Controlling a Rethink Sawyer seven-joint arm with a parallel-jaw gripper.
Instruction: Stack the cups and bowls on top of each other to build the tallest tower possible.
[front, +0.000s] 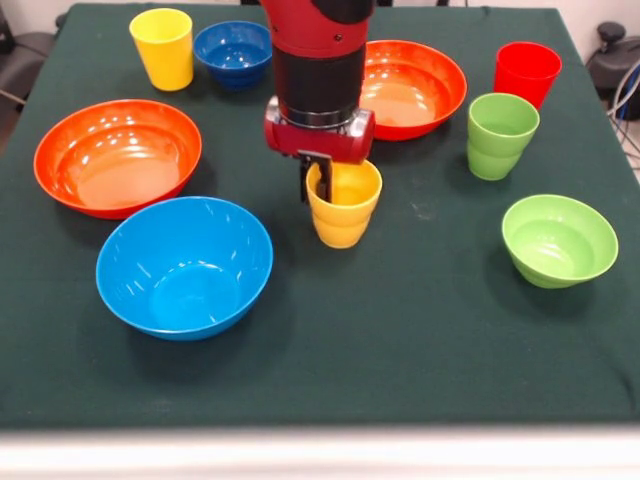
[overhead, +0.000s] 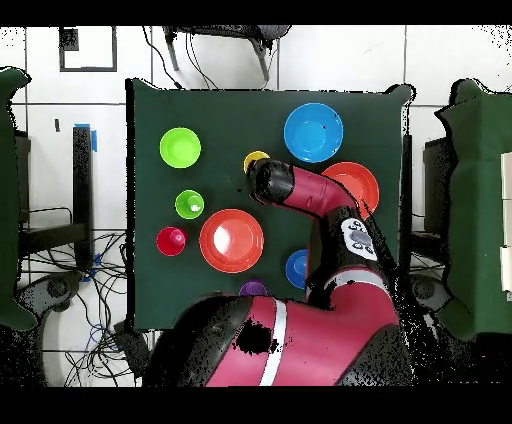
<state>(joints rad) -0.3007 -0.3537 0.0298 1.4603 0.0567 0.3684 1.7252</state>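
Now the gripper (front: 322, 185) is reaching down at the yellow-orange cup (front: 345, 205), one black finger sitting inside its rim and gripping the wall, so the cup is clasped. That cup is standing upright mid-table, between the light-blue bowl (front: 185, 267) and the lime bowl (front: 559, 240). Two orange-red bowls (front: 118, 156) are lying apart, one at each side of the arm. A yellow cup (front: 163, 47) is standing beside the dark blue bowl (front: 233, 51); the red cup (front: 526, 72) is standing near the green cup (front: 500, 135). Overhead, a purple cup (overhead: 253, 289) is peeking out by the arm.
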